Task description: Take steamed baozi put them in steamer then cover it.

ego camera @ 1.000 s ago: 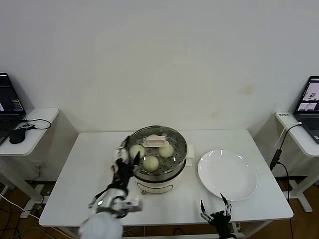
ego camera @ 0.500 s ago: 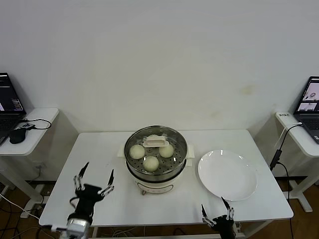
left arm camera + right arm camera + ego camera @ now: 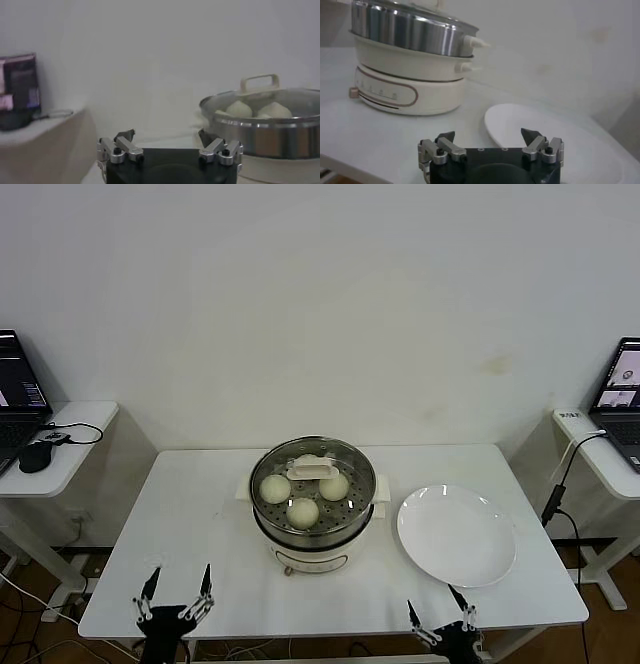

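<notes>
The steamer [image 3: 313, 519] stands at the table's middle on its cream base [image 3: 312, 561]. The glass cover [image 3: 350, 464] lies on it, cream handle [image 3: 313, 471] on top. Through the glass I see three baozi [image 3: 303, 511]; a fourth is mostly hidden behind the handle. The left wrist view shows the steamer [image 3: 265, 135], the cover handle [image 3: 259, 82] and baozi [image 3: 239, 108] under the glass. My left gripper [image 3: 175, 609] is open and empty, raised at the table's front left edge. My right gripper [image 3: 440, 624] is open and empty at the front edge, below the plate. Both are far from the steamer.
An empty white plate [image 3: 456, 535] lies right of the steamer, also in the right wrist view [image 3: 555, 135] beside the steamer's base [image 3: 410, 87]. Side desks with a laptop and a mouse [image 3: 35, 456] on the left and a laptop [image 3: 620, 389] on the right flank the table.
My left gripper has drawn back from beside the steamer to the table's front left edge. The right gripper has shifted slightly. The steamer, cover and plate have not moved.
</notes>
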Robot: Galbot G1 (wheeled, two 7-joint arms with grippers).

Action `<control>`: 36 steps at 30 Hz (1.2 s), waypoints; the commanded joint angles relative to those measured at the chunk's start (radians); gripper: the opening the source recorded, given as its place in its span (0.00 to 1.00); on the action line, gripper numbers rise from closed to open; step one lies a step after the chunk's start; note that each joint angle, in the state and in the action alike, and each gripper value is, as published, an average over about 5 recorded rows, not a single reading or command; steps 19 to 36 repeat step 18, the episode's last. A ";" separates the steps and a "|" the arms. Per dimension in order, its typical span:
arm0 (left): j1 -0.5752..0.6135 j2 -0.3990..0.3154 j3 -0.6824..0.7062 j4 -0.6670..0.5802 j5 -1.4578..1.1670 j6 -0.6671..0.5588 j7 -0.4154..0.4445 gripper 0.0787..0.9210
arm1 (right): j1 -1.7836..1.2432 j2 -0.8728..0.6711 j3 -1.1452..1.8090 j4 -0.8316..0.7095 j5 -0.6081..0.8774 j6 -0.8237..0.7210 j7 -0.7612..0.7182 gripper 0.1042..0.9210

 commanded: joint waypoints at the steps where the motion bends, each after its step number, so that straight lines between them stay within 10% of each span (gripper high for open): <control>1: 0.062 -0.062 -0.001 0.055 -0.056 -0.070 0.006 0.88 | -0.024 -0.025 -0.006 0.039 0.090 -0.019 -0.034 0.88; 36: 0.051 -0.084 0.015 0.098 -0.030 -0.064 0.022 0.88 | -0.029 -0.029 -0.009 0.050 0.124 -0.033 -0.035 0.88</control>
